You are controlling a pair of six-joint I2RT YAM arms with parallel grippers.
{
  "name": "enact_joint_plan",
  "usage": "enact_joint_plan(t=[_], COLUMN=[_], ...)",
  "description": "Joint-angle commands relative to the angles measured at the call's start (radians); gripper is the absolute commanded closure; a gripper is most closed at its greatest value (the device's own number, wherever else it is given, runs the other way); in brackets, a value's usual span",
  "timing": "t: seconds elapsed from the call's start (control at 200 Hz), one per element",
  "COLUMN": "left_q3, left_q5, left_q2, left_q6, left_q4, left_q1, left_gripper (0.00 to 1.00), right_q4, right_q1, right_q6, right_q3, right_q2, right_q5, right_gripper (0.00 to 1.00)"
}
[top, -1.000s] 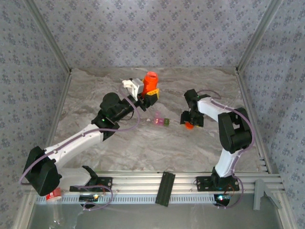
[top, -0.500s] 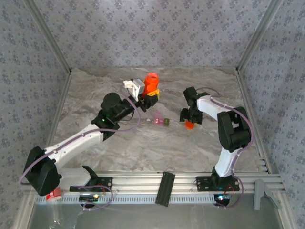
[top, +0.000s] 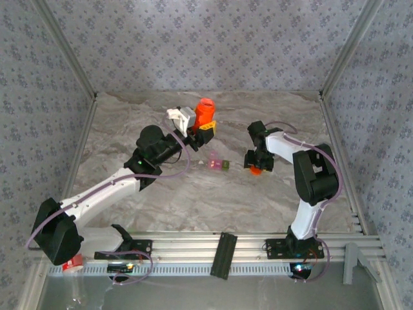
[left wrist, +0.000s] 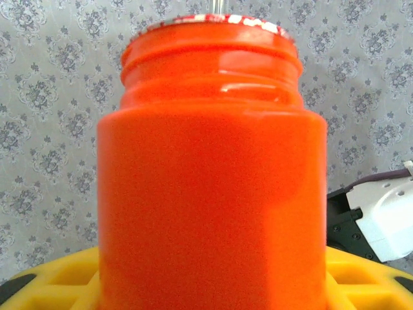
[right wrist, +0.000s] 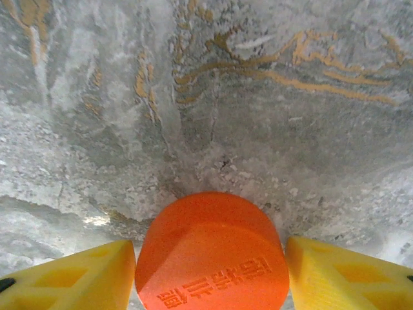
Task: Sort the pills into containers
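Note:
An orange bottle (top: 205, 111) stands upright with its mouth uncapped, held above the back of the table by my left gripper (top: 202, 124), which is shut on its lower body. In the left wrist view the bottle (left wrist: 213, 181) rises between the yellow fingers (left wrist: 39, 287). The containers (top: 219, 165), a small pink and olive-green pair, lie mid-table. To their right, an orange cap (top: 256, 170) rests on the marble. My right gripper (top: 256, 168) is closing on the cap (right wrist: 213, 258), with yellow fingers (right wrist: 71, 278) on both sides. The pills are hidden.
Patterned walls enclose the marble table (top: 213, 200) on three sides. An aluminium rail (top: 193, 248) with a black bracket (top: 222, 254) runs along the near edge. Bare marble lies between the containers and the arm bases.
My right gripper has shifted slightly left and back at the cap, and its fingers have narrowed around it. The left arm and bottle have barely moved.

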Motion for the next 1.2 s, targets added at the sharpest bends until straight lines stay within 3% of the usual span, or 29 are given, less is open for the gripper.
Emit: enact_joint_plan(t=[0.0,0.18,0.55,0.819,0.949,1.194], left_q3=[0.041,0.04,-0.002,-0.127,-0.144,-0.181], left_q5=[0.016,0.016,0.047,0.001,-0.01,-0.02], left_q2=[-0.031,-0.031,-0.023,-0.001,0.026,0.063], left_q6=[0.013,0.012,0.052,0.176,0.263,0.321], left_q4=[0.022,0.022,0.027,0.135,0.1,0.035], left_q1=[-0.005,-0.007,-0.009,-0.026,-0.043,-0.048], left_gripper=[1.0,1.0,1.0,1.0,1.0,1.0], right_q4=[-0.007,-0.007,-0.049,-0.191,-0.278,-0.379], right_q1=[0.005,0.005,0.008,0.026,0.031,0.001], right_q6=[-0.008,-0.006,-0.017,-0.045,-0.074,-0.157], right_q3=[-0.017,-0.026,0.005,0.167,0.279,0.453], right_q2=[0.002,-0.009,-0.079,-0.227,-0.276,-0.319], right_q5=[0.009,0.007,0.0,-0.012,-0.033,-0.203], right_gripper=[0.35,0.39,0.63,0.64,0.64,0.65])
